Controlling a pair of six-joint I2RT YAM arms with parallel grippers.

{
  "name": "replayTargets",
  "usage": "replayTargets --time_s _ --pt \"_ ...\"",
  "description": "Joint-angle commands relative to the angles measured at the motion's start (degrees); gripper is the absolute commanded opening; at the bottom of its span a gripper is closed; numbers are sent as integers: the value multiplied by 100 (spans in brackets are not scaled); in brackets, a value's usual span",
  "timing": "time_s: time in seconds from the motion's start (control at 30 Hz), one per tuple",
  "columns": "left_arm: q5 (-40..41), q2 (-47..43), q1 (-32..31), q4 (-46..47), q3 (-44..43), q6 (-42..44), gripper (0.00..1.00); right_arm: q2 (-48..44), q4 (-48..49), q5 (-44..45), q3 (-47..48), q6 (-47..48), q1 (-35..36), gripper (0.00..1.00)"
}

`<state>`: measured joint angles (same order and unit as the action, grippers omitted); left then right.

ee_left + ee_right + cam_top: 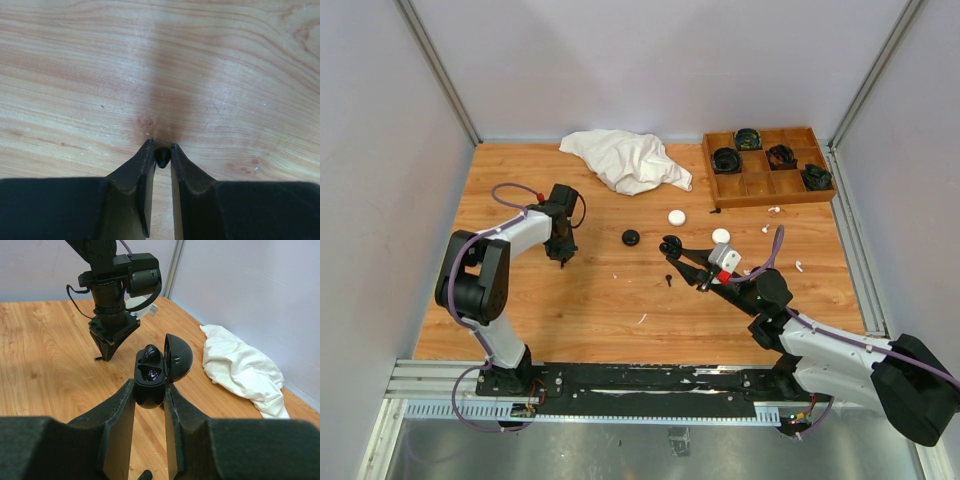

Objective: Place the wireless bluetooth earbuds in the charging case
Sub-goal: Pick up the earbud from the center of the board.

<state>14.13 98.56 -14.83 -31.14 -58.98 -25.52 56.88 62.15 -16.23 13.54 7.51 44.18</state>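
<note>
My left gripper [561,260] points down at the table, left of centre, and is shut on a small black earbud [162,156] that is pinched between its tips [161,149]. In the right wrist view that gripper [107,346] stands well beyond the case, to its left. My right gripper [682,256] is shut on an open black charging case [150,380] and holds it above the table with the lid [178,357] up. One black earbud [150,353] sits in the far slot. Another black earbud [668,279] lies on the table under the right gripper.
A black round case [631,238] and two white cases [676,216] [721,236] lie mid-table. Small white earbuds [766,229] [798,266] lie at the right. A wooden tray [761,189] with coiled black items stands at the back right. A white cloth [625,160] lies at the back.
</note>
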Motion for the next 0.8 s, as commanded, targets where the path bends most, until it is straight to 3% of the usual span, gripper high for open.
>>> replayTargets --time_s 0.0,0.43,0.77 --pt "-57 -106 -70 -165 171 -31 19 -81 157 60 17 52 117 1" --pt "-70 -1434 -437 47 468 -544 16 -40 60 -72 135 88 123 1" --pt "584 -2812 -1564 517 438 -1202 16 -8 69 -73 238 119 158 1"
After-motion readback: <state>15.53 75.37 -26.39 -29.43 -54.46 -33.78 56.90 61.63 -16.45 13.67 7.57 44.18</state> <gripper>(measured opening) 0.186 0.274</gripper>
